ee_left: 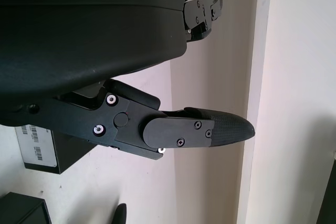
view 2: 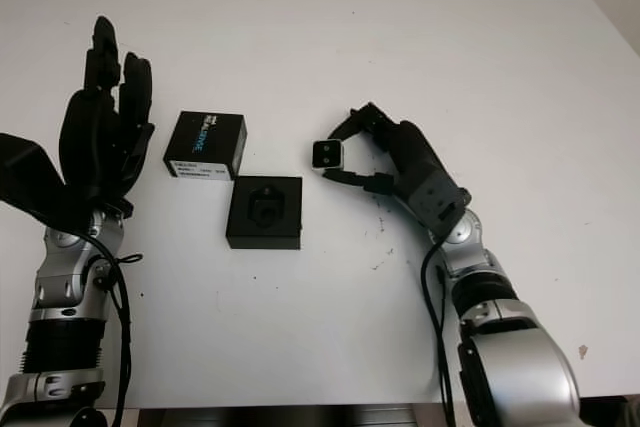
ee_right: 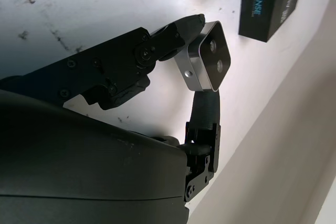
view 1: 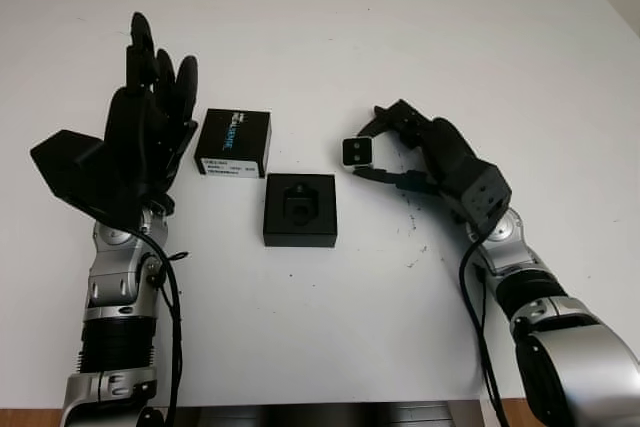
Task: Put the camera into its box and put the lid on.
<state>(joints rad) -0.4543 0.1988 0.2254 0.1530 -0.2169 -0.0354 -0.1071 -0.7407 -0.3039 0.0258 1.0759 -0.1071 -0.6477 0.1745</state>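
Right hand (view 1: 385,152) pinching the camera (view 1: 357,152) between fingertips, lifted just right of the open box (view 1: 300,210). Left hand (view 1: 150,117) open, raised beside the lid (view 1: 233,142), holding nothing. Right eye view: same layout, box base (view 2: 265,213) just below the lid (view 2: 205,146) on the white table (view 2: 400,67). Left wrist view: bare fingers (ee_left: 199,132), lid corner (ee_left: 39,148) beneath. Right wrist view: closest look at the grip, camera (ee_right: 207,64) clamped at its short metal ends, lenses outward. Probably small, rigid, smooth-sided, likely slippery; best held by the ends, clear of the glass.
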